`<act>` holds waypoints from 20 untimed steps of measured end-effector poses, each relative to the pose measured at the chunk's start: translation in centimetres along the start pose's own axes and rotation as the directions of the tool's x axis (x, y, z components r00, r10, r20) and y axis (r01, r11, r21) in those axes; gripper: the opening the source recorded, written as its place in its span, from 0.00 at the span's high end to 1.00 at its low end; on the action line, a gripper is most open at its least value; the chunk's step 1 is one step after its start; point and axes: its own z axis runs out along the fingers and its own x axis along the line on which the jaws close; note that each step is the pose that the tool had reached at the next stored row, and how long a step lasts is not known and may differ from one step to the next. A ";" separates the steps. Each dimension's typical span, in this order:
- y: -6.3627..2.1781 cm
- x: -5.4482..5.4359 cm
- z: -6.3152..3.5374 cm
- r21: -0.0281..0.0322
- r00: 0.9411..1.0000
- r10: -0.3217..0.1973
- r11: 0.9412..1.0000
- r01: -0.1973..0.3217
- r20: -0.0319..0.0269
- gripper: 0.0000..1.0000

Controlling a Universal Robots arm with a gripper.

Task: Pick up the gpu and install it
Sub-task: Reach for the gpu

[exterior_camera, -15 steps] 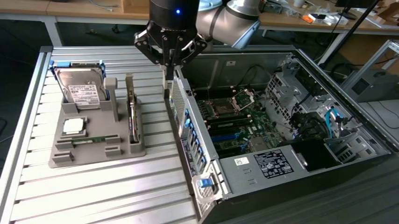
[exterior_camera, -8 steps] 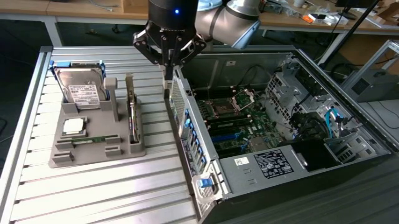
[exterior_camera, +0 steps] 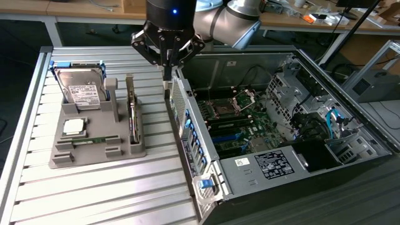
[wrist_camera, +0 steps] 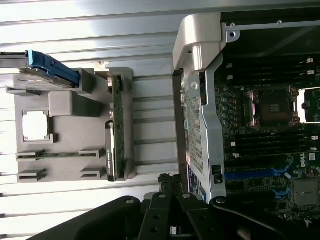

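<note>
The slatted worktop [exterior_camera: 93, 197] carries an open computer case [exterior_camera: 250, 174] and, just beside it, a grey holder [exterior_camera: 87, 157]. The gpu [exterior_camera: 131, 111] stands on edge in the holder's slot nearest the case. Above the case's near wall, the end effector [exterior_camera: 166, 77] hangs clenched on nothing.

You are looking at a ribbed metal surface [exterior_camera: 106, 192] that is catching bright glare. Behind it, cluttered wooden benches [exterior_camera: 75, 8] are standing along the far side, with dark floor [exterior_camera: 18, 42] showing beneath them.
</note>
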 end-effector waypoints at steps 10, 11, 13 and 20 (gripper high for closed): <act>-0.02 0.3 -0.01 0.000 1.000 0.000 1.000 0.000 0.000 0.89; -0.02 0.3 -0.01 0.000 1.000 0.000 1.000 0.000 0.000 0.89; -0.03 0.4 -0.01 0.000 1.000 0.000 1.000 0.000 0.000 0.89; -0.04 0.6 -0.02 0.000 1.000 0.000 1.000 0.000 0.000 0.89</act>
